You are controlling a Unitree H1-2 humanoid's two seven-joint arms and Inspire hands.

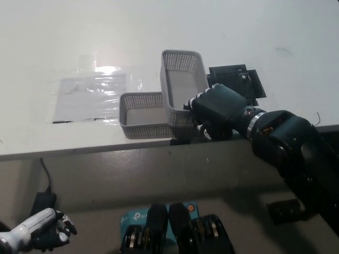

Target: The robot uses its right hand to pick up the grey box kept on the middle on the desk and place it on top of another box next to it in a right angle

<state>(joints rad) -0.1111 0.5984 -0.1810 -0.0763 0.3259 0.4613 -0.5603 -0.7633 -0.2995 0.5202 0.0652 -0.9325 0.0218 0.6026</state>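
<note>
Two grey boxes sat crossed at the desk [63,42] edge: my right hand [214,108] gripped the upper box [180,87] atop the lower box [143,114]. I couldn't judge my low left hand [42,235].

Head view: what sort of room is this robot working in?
Probably a lab or office test bench. A plain white desk carries two grey perforated boxes and taped markings; a cable and a retail carton lie on the floor below. The black right hand holds one box; the white left hand rests low.
</note>
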